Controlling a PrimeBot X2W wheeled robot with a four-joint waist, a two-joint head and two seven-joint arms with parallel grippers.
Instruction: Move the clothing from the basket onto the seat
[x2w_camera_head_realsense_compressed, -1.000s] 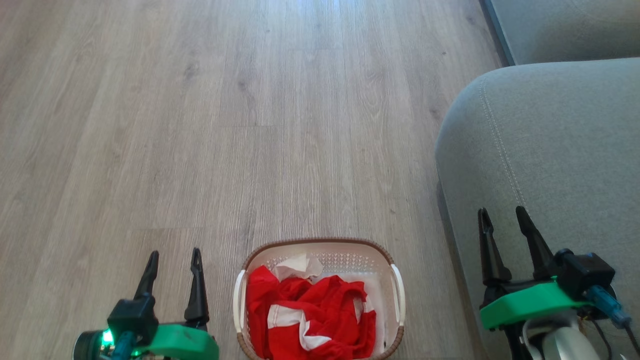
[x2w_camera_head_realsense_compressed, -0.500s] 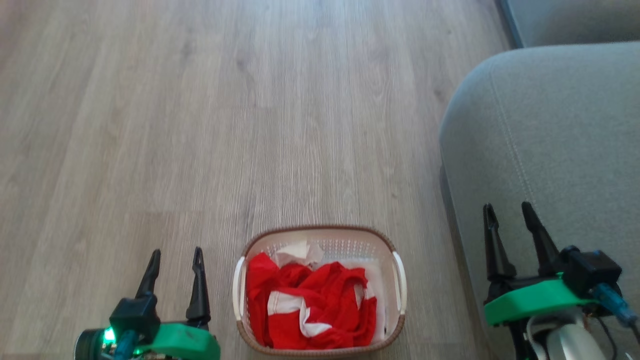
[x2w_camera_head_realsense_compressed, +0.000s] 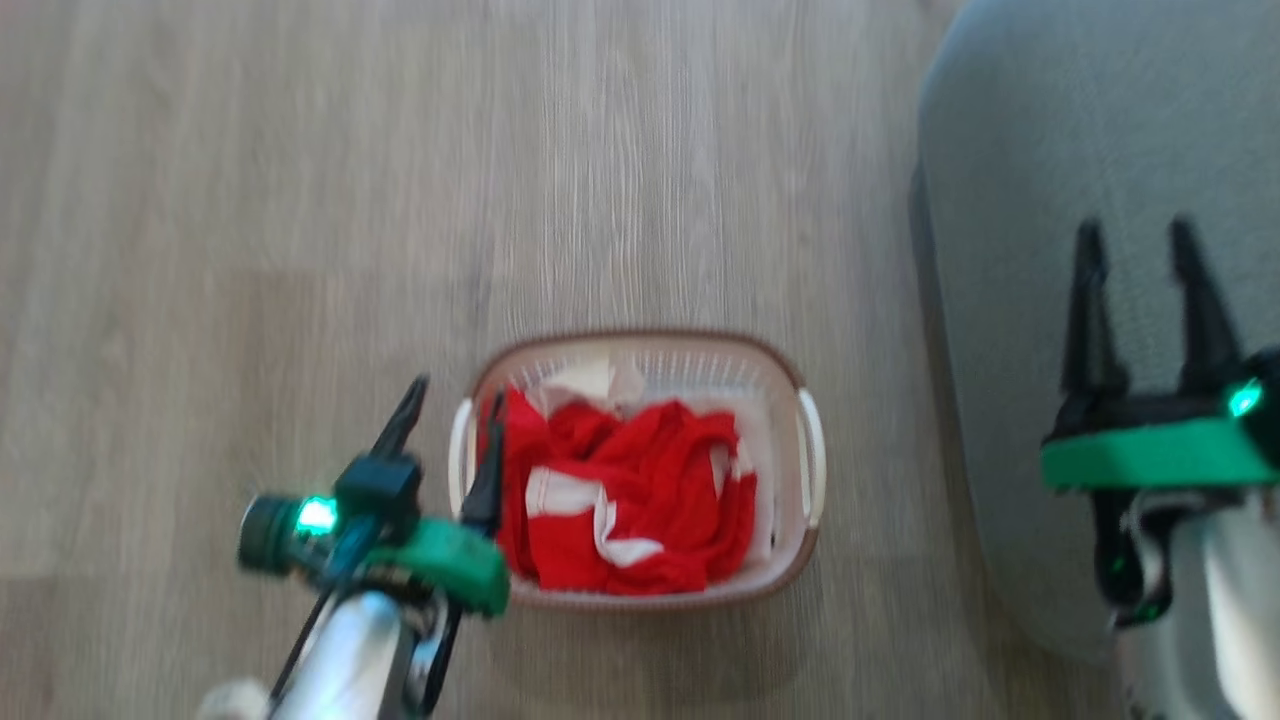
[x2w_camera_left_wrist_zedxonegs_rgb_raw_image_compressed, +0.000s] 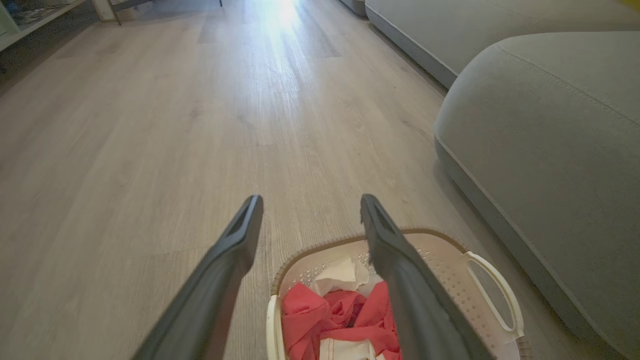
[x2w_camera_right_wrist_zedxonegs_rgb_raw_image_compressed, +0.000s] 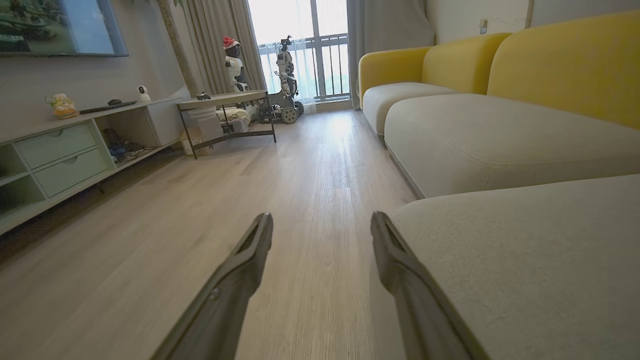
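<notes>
Basket (x2w_camera_head_realsense_compressed: 640, 337): on the floor (x2w_camera_head_realsense_compressed: 250, 200), just left of the seat (x2w_camera_head_realsense_compressed: 1050, 150), apart from it.
Clothing (x2w_camera_head_realsense_compressed: 630, 480): in the basket, heaped toward its left side.
Left gripper (x2w_camera_head_realsense_compressed: 457, 392): above the basket's left rim.
Right gripper (x2w_camera_head_realsense_compressed: 1137, 228): over the seat, right of the basket.

Plank floor and what stands on it

We see a pale grey-brown wood-plank floor (x2w_camera_head_realsense_compressed: 300, 200) carrying the oval cream basket (x2w_camera_head_realsense_compressed: 640, 336) with its brown rim, sitting flat and upright. To its right, with a narrow strip of bare boards between, the grey-green seat (x2w_camera_head_realsense_compressed: 1020, 150) rests on the same floor. Farther down the room, a low cabinet (x2w_camera_right_wrist_zedxonegs_rgb_raw_image_compressed: 55, 145) and a thin-legged side table (x2w_camera_right_wrist_zedxonegs_rgb_raw_image_compressed: 225, 98) stand on it.
</notes>
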